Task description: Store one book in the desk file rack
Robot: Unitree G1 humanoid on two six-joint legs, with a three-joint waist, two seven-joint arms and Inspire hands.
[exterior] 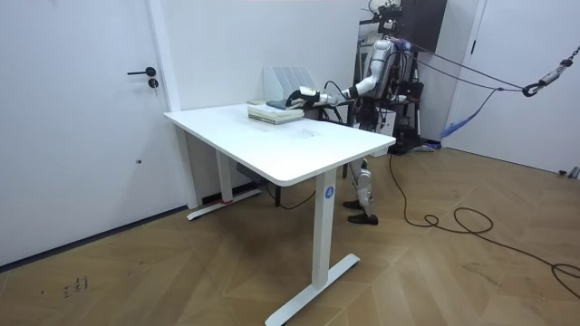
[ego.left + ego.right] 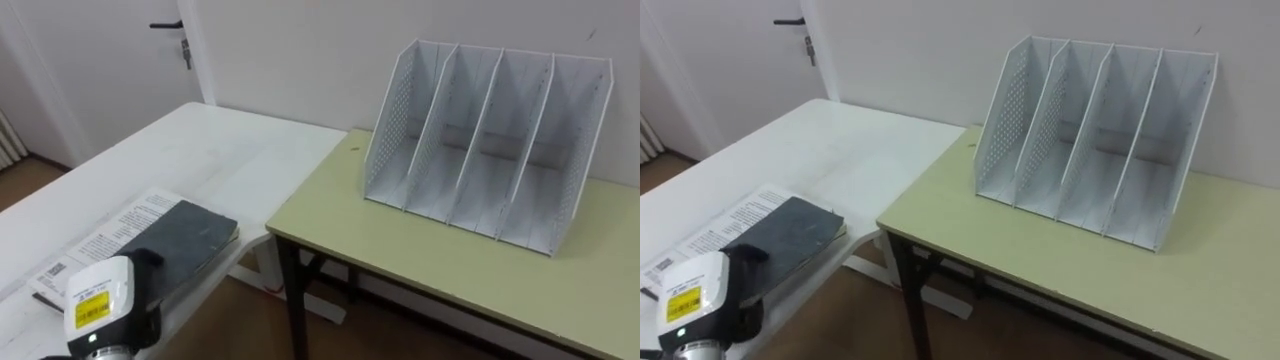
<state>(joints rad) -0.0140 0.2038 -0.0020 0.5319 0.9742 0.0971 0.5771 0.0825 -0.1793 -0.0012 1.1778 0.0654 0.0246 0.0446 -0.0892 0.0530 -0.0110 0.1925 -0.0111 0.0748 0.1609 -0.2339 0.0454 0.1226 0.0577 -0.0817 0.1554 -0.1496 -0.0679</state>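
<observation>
White desk (image 2: 220, 150), left of the rack (image 2: 487, 150), bore the book (image 2: 185, 235) on papers (image 2: 110, 230). Our left hand (image 2: 140, 262) lay on it; we could not tell whether its fingers were closing. A weak grasp risked dropping it short of the rack.

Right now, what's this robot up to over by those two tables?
The robot stands by a white table and a yellowish-green desk next to it. Its left hand reaches onto a dark book that lies on top of printed papers on the white table. The book is not yet lifted. The white file rack stands upright on the desk, its slots all empty.
</observation>
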